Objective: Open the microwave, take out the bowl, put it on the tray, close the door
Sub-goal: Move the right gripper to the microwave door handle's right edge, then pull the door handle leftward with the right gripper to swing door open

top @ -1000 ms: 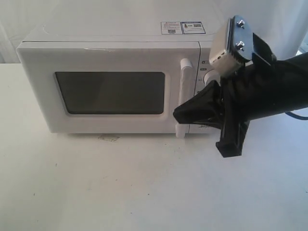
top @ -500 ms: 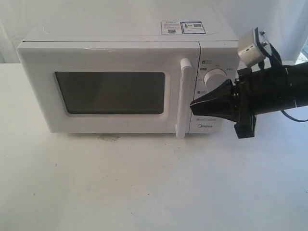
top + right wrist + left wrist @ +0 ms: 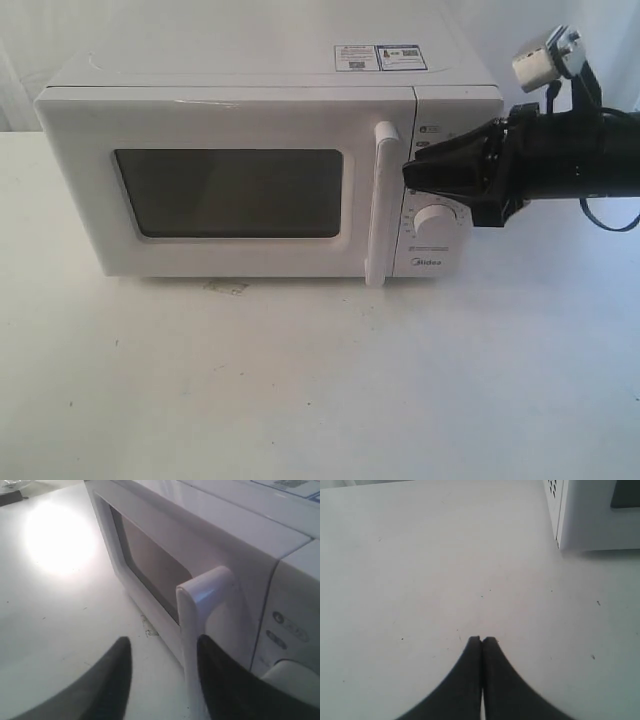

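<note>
Exterior view: the microwave stands toward the bench's far edge, with its door shut flush. The window is dark, so the bowl cannot be seen; I judge it is inside. No tray shows. The right gripper extends in from the right edge, level with the upper part of the handle. Its tips are just beside the handle, in front of the panel and above the lower knob.

Left wrist view: the left gripper hangs over bare bench with its 2 fingers pressed together on nothing. A corner of the microwave sits beyond it, well apart.

Right wrist view: the right gripper's fingers are apart and still short of the handle. Both are close on the panel side. Nothing is clamped yet.

Risks, as I judge them:
- **Off-centre grip:** if the handle is not centred between the fingers, then on closing the near finger would meet it first. It could shove the handle sideways or pinch only its edge.
- **Tight panel side:** the fingers have little room and could jam against the panel or knock the lower knob.
- **Straight pull:** a pull that does not follow the door's arc could slide the fingers off the smooth handle. It could also drag the whole microwave toward the bench's front edge.
- **Fast swing:** this could jolt the bowl.
</note>
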